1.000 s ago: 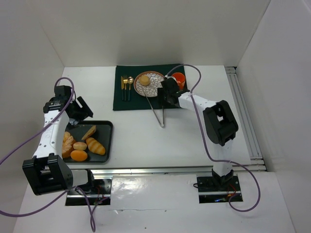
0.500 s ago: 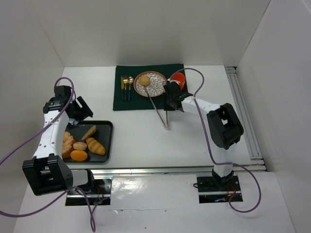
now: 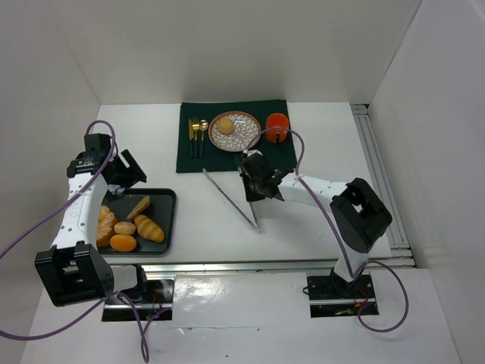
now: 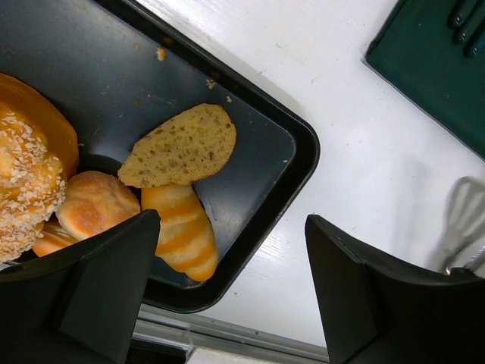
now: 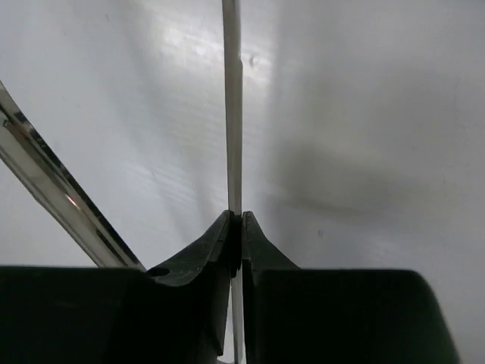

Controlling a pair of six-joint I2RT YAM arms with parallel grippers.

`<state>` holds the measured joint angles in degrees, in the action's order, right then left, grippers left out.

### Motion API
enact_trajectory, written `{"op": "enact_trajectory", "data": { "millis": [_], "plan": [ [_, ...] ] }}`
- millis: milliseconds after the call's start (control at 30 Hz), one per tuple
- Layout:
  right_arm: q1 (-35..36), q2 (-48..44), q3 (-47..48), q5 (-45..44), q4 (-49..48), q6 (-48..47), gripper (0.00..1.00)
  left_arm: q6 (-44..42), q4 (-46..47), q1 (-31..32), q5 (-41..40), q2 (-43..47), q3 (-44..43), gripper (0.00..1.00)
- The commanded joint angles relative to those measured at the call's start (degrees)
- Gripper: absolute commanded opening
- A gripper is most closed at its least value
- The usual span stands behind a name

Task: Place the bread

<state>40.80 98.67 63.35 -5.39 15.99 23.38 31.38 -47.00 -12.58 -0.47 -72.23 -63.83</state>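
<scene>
Golden-tan bun [image 3: 226, 125] is noted on the far-left part of the patterned plate [image 3: 242, 137], which sits on the green mat [image 3: 189, 159] at the far side of the desk [image 3: 151, 136]. It is touched by neither arm. The right pincer [image 3: 256, 187] is held low over bare desk, just nearer than the mat's near edge. In the wrist view its fingers are seen pressed flat together on one thin blade of the metal tongs [image 3: 227, 197], and the other blade is splayed off to one side. Nothing is carried between the blades. The tongs are spread in a V, with the hinge toward the near edge and the tips toward the mat. From this pincer the bun lies beyond and a little to the left, near but apart. Being round, the bun offers no long axis; only the tongs' near-to-far line is to be reckoned with. The left pincer [image 3: 127, 170] hangs wide open and empty over the far corner of the bread tray [image 3: 168, 211], well apart from the bun, so the right arm is the nearer. Placing is judged done, and setting the tongs down clear of the mat is what appears to remain.
</scene>
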Motion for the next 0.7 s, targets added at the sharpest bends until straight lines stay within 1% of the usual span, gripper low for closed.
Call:
{"op": "enact_trajectory", "data": {
  "millis": [0,33,67,133,167,233,267,333,367,500,567,667],
  "plan": [
    [1.65,-1.65,-0.60,-0.68,1.41,2.28,0.18,-1.49,1.21,-0.34,2.14,1.65,0.02,0.91],
    [2.35,-1.64,0.71,-2.33,2.98,2.29,0.30,-2.01,1.21,-0.34,2.14,1.65,0.02,0.92],
    [2.36,-1.64,1.50,-3.22,3.60,2.29,0.53,-2.02,1.21,-0.34,2.14,1.65,0.02,0.92],
    [2.89,-3.13,3.35,-5.32,5.27,2.29,0.93,-2.02,1.21,-0.34,2.14,1.65,0.02,0.92],
    [2.89,-3.92,5.36,-8.90,7.02,2.98,1.00,-2.54,1.21,-0.34,2.75,1.65,-0.58,0.92],
    [2.89,-6.38,6.95,-13.05,8.26,4.56,1.00,-3.24,1.21,-0.34,4.42,2.18,-1.20,0.92],
    [2.36,-7.43,7.48,-17.25,8.97,5.27,1.00,-3.25,1.21,-0.34,6.77,2.18,-1.21,0.93],
    [1.75,-10.93,8.01,-21.57,8.97,5.28,1.00,-3.25,1.21,-0.34,8.81,3.40,-1.21,0.93],
    [1.74,-12.26,8.01,-25.60,9.49,6.15,1.00,-3.25,1.73,-0.34,9.95,3.41,-1.21,0.93],
    [-1.33,-18.77,3.63,-32.03,10.55,8.78,1.00,-3.78,1.74,-0.34,10.49,3.94,-2.52,0.93],
    [-2.73,-22.36,-0.85,-32.76,10.55,10.98,1.00,-4.31,1.74,-0.34,11.02,3.94,-3.05,0.93],
    [-3.53,-25.36,-6.65,-31.79,9.68,12.91,1.00,-4.31,1.74,-0.34,12.59,3.94,-3.58,0.93]
  ]
}}
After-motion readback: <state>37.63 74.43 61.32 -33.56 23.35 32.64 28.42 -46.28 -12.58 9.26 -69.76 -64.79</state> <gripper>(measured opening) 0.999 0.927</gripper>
